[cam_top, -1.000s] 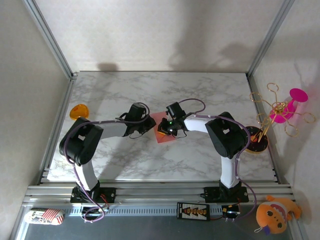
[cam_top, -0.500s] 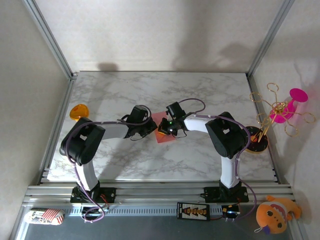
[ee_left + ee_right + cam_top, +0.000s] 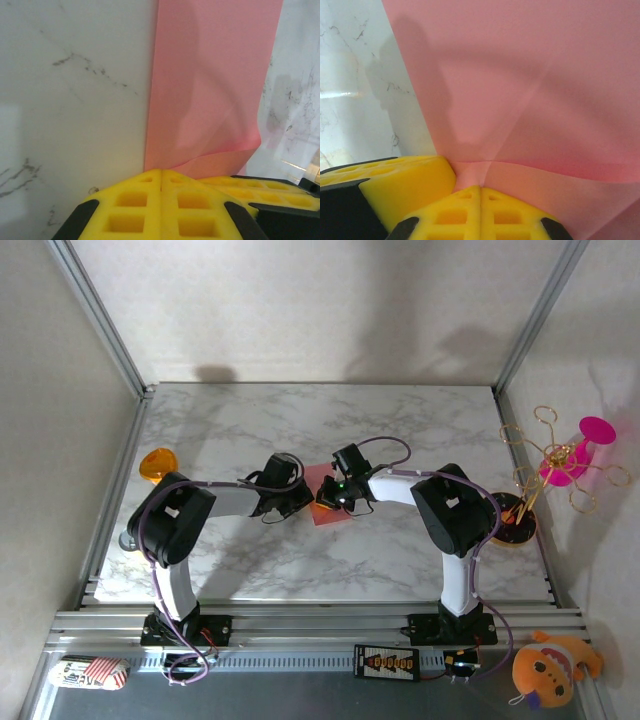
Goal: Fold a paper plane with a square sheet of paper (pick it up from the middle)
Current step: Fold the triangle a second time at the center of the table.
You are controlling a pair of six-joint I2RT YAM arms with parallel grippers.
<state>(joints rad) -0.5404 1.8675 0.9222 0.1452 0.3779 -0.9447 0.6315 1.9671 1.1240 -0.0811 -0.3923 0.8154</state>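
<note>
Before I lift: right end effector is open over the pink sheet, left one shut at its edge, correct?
No. The right end effector is shut, pinching the pink sheet (right wrist view). The left end effector is shut at its edge.

My fingers (image 3: 127,205) are yellow; the square sheet of paper (image 3: 215,75) is plain salmon pink; the table (image 3: 75,100) is white, grey-veined marble.

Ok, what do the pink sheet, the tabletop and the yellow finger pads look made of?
Pink sheet: thin matte paper; it holds creases and curls. Tabletop: marble-look, grey-veined white with soft sheen, possibly laminate. Yellow pads: likely moulded rubber or foam, matte, with square recesses.
</note>
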